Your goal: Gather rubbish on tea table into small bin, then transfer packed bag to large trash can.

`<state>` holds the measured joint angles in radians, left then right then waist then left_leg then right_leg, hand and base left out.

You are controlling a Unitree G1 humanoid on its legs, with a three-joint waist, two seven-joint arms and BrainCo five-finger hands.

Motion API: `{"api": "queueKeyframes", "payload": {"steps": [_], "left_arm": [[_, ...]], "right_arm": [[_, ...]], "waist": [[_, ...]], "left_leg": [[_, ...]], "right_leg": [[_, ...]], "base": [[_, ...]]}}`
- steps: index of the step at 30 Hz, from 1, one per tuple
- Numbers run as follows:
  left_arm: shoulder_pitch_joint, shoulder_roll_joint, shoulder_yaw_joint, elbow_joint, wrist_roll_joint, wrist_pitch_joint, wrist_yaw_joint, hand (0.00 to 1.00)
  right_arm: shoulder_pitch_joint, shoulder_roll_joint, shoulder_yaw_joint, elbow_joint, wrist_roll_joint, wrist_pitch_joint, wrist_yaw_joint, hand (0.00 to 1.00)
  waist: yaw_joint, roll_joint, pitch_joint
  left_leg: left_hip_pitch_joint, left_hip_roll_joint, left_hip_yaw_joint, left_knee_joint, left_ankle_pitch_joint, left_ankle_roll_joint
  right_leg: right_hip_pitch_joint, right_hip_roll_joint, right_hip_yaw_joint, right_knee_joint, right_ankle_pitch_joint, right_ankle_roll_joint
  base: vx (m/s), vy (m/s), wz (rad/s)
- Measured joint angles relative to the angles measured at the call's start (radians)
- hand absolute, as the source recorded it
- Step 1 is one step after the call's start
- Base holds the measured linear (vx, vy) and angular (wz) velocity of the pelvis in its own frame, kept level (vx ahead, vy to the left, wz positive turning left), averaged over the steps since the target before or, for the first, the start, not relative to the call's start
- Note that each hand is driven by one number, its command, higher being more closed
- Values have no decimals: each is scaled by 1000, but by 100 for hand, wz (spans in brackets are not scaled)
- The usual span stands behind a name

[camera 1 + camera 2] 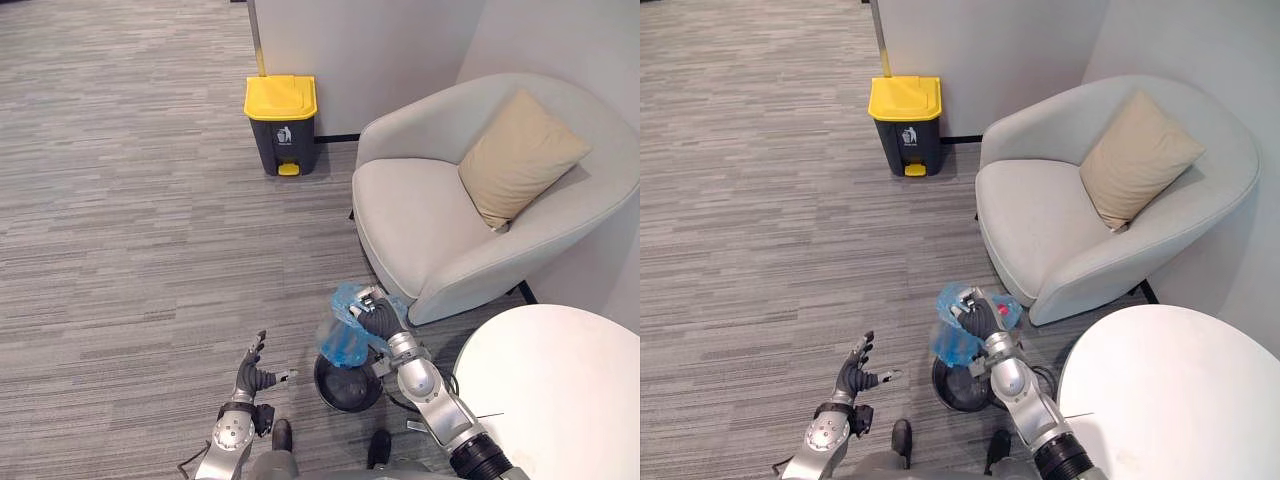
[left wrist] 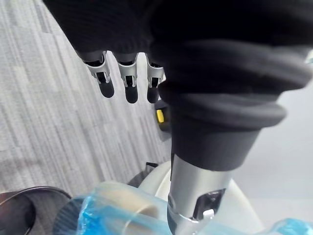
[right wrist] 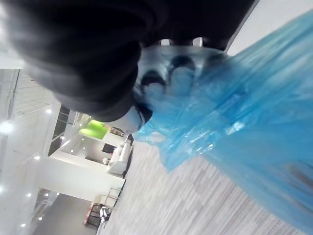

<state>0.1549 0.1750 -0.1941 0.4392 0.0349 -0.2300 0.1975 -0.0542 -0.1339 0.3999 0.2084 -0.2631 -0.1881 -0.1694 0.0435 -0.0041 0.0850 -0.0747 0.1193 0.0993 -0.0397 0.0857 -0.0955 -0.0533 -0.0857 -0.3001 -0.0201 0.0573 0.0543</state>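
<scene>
As right hand (image 1: 378, 320) grips blue bag (image 1: 343, 347), armchair (image 1: 420, 220) stands just beside.

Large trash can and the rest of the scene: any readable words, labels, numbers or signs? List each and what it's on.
No readable words or numbers anywhere.
One sign, not text: a white pictogram on the dark front of the large trash can, below its yellow lid.
Any print around that pictogram: too small to read.
The blue bag held in the right hand: no print visible.
</scene>
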Motion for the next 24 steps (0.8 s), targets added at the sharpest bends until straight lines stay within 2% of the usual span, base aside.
{"api": "queueKeyframes", "payload": {"steps": [3,8,17,24], "left_arm": [[-5,23,-27,-91,27,-15,1,0],[-49,34,-89,-135,96,-22,0,0],[-146,41,-192,-164,180,-21,-2,0],[-192,45,-219,-162,247,-13,4,0]], "right_arm": [[0,-28,5,-36,33,-1,15,100],[-34,-74,36,-104,112,-3,46,100],[-81,-77,89,-117,249,-3,110,100],[-119,-76,117,-172,331,-3,134,100]], "waist": [[1,4,-3],[-2,9,-14],[-3,7,-20],[-6,-6,-33]], "left_leg": [[2,3,-1,-3,0,0],[22,6,7,-3,-1,0],[43,13,20,-11,-1,0],[49,16,28,-15,-1,0]], "right_leg": [[0,4,4,-2,3,-3],[12,9,23,-3,6,-6],[16,18,49,-2,9,-11],[16,22,57,-5,10,-12]], "base": [[0,3,-2],[9,5,-9],[-15,2,-7],[1,1,-4]]}}
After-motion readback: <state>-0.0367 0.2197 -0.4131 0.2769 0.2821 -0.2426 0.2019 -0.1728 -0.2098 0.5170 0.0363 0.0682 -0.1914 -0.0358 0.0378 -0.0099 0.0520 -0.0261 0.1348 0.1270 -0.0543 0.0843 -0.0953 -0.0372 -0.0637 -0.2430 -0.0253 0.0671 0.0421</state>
